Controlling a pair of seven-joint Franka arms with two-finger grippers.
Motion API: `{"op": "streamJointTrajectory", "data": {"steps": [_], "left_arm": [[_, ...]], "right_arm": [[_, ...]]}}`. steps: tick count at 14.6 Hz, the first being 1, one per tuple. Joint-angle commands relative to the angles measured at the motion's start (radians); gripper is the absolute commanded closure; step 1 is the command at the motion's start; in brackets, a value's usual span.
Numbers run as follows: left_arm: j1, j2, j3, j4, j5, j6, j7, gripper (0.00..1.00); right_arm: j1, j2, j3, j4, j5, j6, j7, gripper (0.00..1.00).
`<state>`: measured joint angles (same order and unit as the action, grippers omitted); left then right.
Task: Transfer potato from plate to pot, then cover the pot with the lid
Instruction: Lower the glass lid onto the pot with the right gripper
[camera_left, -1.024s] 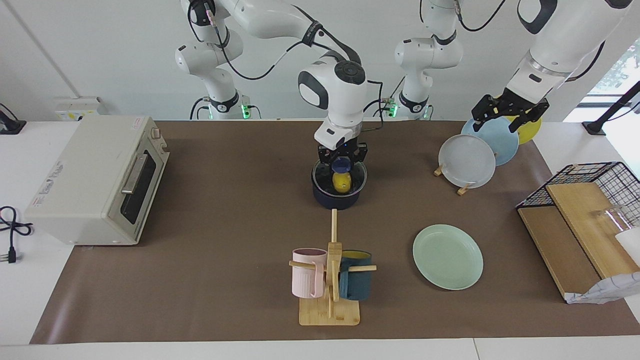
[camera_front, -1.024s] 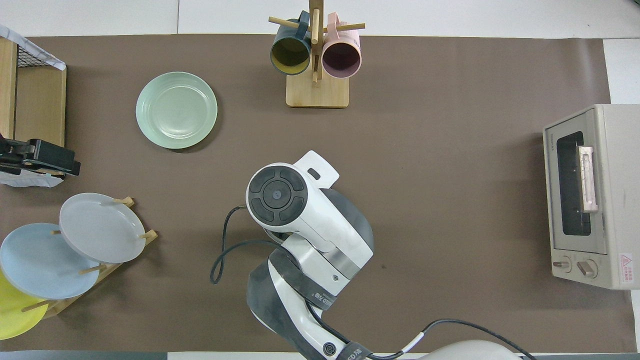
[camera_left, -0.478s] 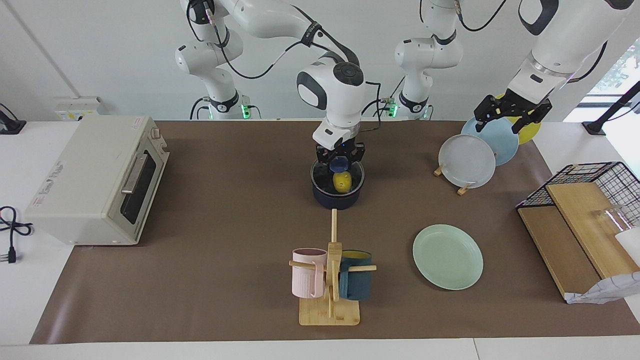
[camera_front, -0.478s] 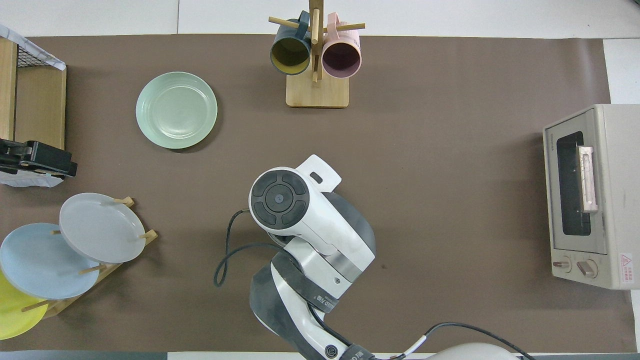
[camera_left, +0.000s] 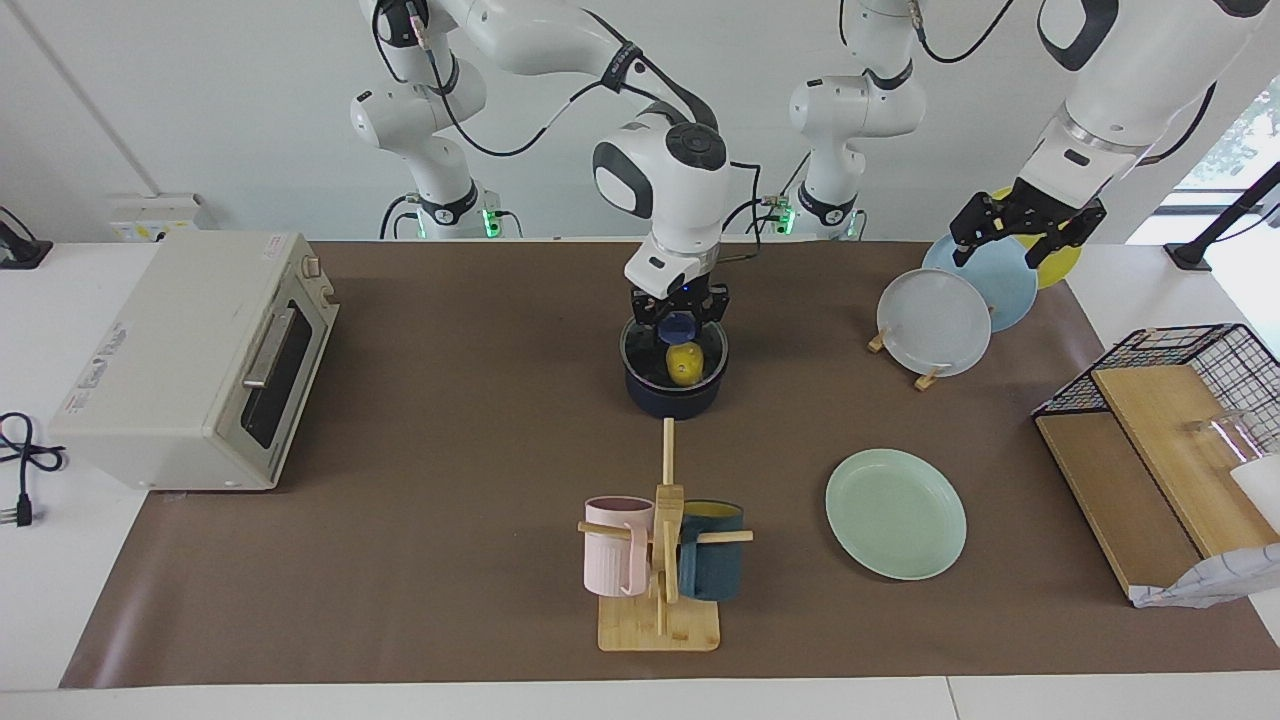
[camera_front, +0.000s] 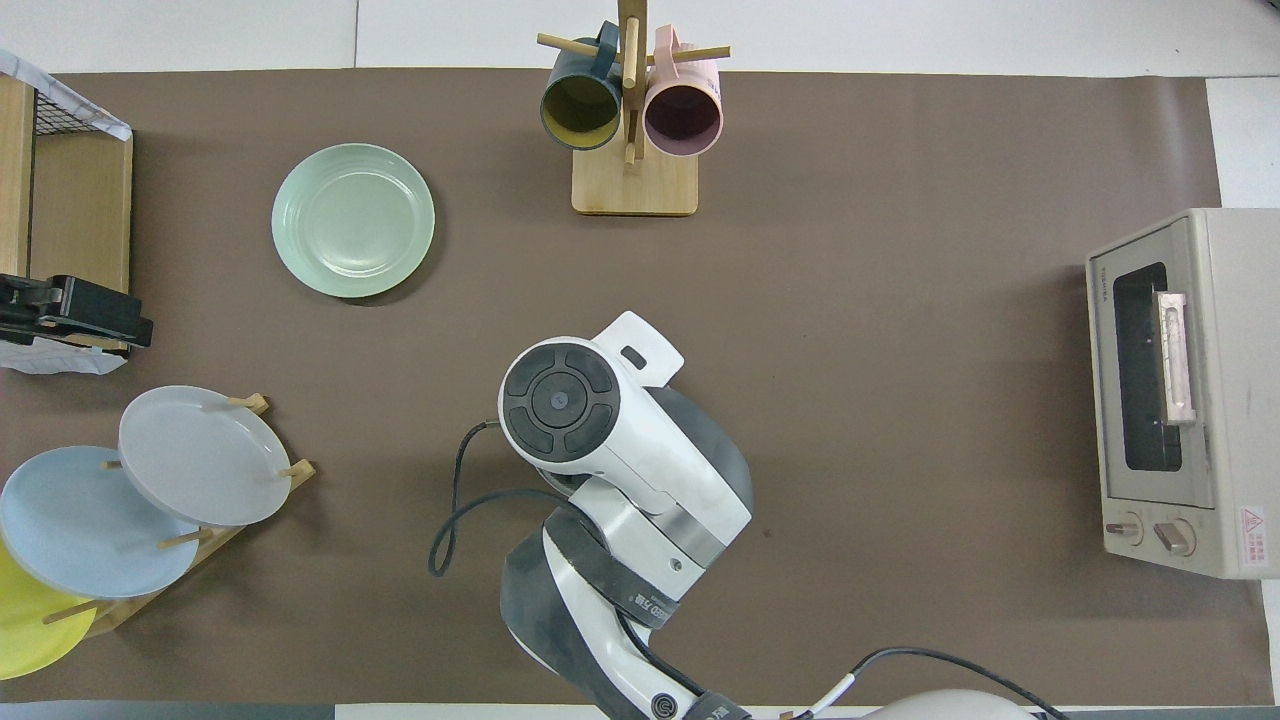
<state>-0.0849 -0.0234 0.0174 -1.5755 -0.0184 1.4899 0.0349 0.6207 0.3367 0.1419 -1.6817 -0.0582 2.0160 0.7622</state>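
The potato (camera_left: 683, 364) already sat inside the pot (camera_left: 675, 392) near the table's robot-side edge, seen through the lid (camera_left: 675, 347), and the green plate (camera_left: 896, 513) lay bare. The right gripper (camera_left: 679, 322) was clamped on the lid's blue knob; only letting go looked left. The left gripper (camera_left: 1027, 228) waited open over the plate rack (camera_left: 930, 378). The toaster oven (camera_front: 1180, 390) bore small lettering, unreadable.

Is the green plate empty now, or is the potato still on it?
Empty. The plate lies bare, and the potato sits inside the pot.
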Motion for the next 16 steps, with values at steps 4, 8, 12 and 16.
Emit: {"op": "streamJointTrajectory", "data": {"steps": [4, 8, 12, 16], "left_arm": [[0.014, -0.033, -0.007, -0.035, 0.023, 0.021, -0.013, 0.00], [0.013, -0.033, -0.007, -0.034, 0.023, 0.015, -0.010, 0.00], [0.013, -0.033, -0.007, -0.034, 0.023, 0.015, -0.012, 0.00], [0.013, -0.033, -0.007, -0.034, 0.023, 0.015, -0.010, 0.00]], "right_arm": [[-0.009, -0.044, 0.007, -0.069, -0.008, 0.061, -0.001, 1.00], [-0.010, -0.044, 0.007, -0.070, -0.008, 0.061, -0.004, 1.00], [-0.007, -0.045, 0.007, -0.070, -0.031, 0.066, -0.006, 1.00], [-0.007, -0.044, 0.007, -0.073, -0.045, 0.078, -0.018, 1.00]]}}
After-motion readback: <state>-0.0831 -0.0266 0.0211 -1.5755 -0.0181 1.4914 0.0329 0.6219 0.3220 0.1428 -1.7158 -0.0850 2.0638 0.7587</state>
